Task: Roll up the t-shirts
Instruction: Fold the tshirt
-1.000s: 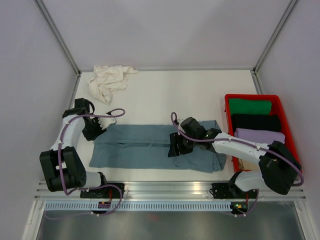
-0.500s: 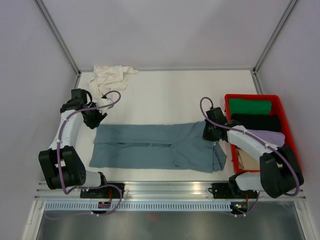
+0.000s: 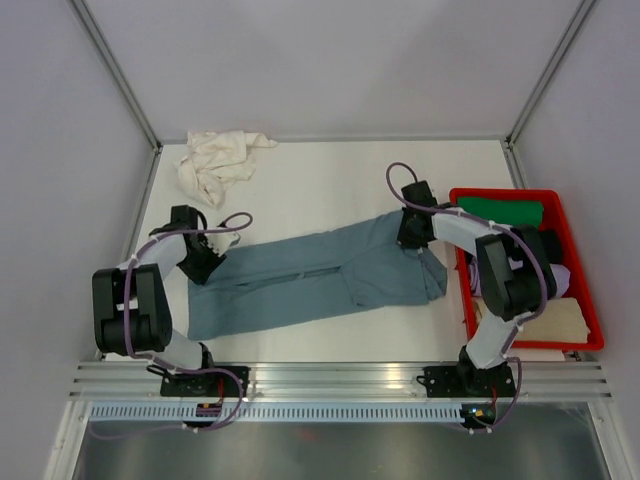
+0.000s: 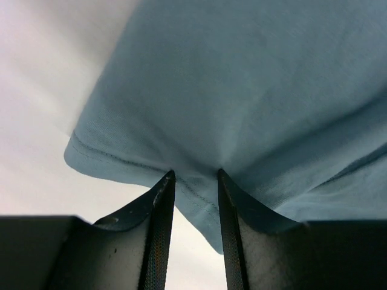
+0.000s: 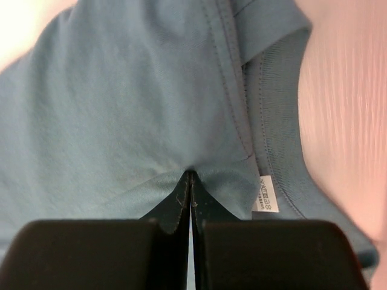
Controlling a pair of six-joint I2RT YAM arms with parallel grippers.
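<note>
shirt: slate-blue t-shirt (image 3: 310, 280) is folded to a long strip on the table, just left of the red bin (image 3: 505, 193). It runs skewed, with the end nearest the bin sitting further back.
left gripper (image 4: 195, 176): part open on the hem corner at the end far from the bin. Cloth lies nearly flat under the open gap between the fingers.
right gripper (image 5: 191, 174): pinched tight on the collar end, right beside the bin, with the collar label (image 5: 265, 193) next to it.
step (my read): tension and square the strip before rolling.
do it well: pull both ends evenly and set the strip down straight. Keep the folded sides from opening, then roll from one end with the edges aligned.
other shirt: cream-white t-shirt (image 3: 213, 163) lies crumpled, well apart from the bin at the far-left corner, untouched.
hidden: the top view hides both sets of fingertips under the wrists. The left gripper holds no layers; the wrist view shows its fingers apart. The right arm covers part of the folded clothes (image 3: 500, 213) in the bin.
</note>
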